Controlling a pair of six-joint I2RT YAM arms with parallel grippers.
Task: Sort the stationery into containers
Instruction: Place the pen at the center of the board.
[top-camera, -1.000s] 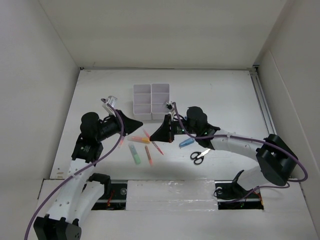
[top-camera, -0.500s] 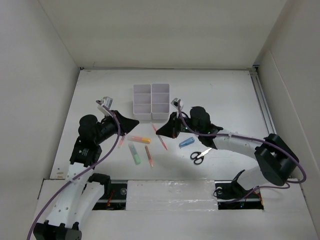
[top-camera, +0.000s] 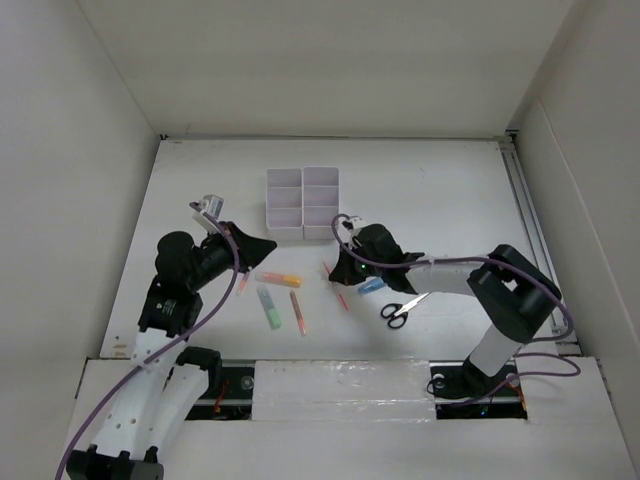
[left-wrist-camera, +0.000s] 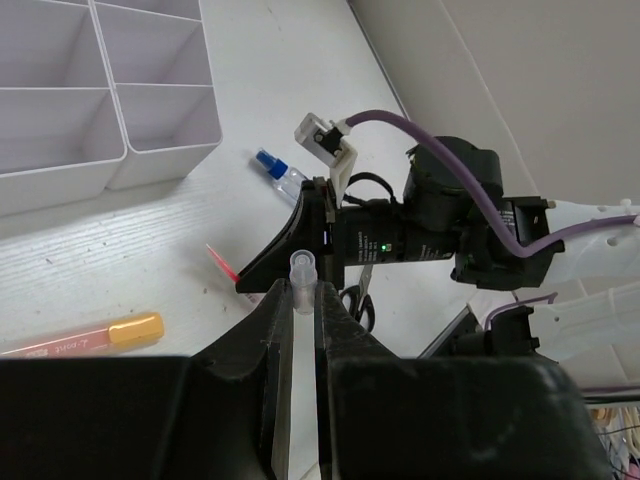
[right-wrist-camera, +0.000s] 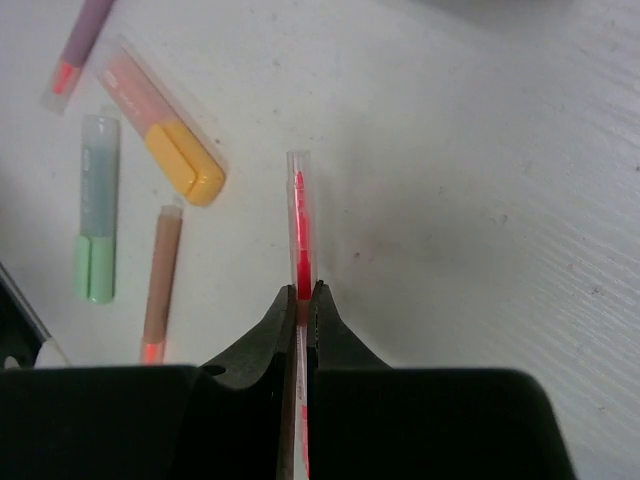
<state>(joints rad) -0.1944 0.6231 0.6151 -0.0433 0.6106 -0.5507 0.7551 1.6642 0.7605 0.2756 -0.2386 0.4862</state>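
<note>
Nearest to the arm bases, a pair of black-handled metal scissors (top-camera: 398, 312) lies flat on the white tabletop (top-camera: 450, 200). To its left lie a green plastic highlighter (top-camera: 268, 308) and a thin orange pen (top-camera: 297, 312), both not yet sorted.

A little further, the right fingers (right-wrist-camera: 285, 310) are clenched on a slim red pen in a clear casing (right-wrist-camera: 300, 215). They pinch it across its thin body, and about half of its length sticks out ahead of them, probably so that the free end can go first into a compartment. This pen is low over the tabletop, between the orange pen and a small clear bottle with a blue cap (top-camera: 372, 286); I cannot tell if it touches the surface.

An orange-yellow highlighter (top-camera: 278, 279) lies just beyond the green one. Near it the left fingers (left-wrist-camera: 280, 320) are closed on a thin pen with a clear end (left-wrist-camera: 300, 268); its colour is hidden.

Farthest stand the two white plastic organiser trays (top-camera: 303, 200), side by side, apart from both held pens. I judge that the two arms take pens because long thin items belong together.
</note>
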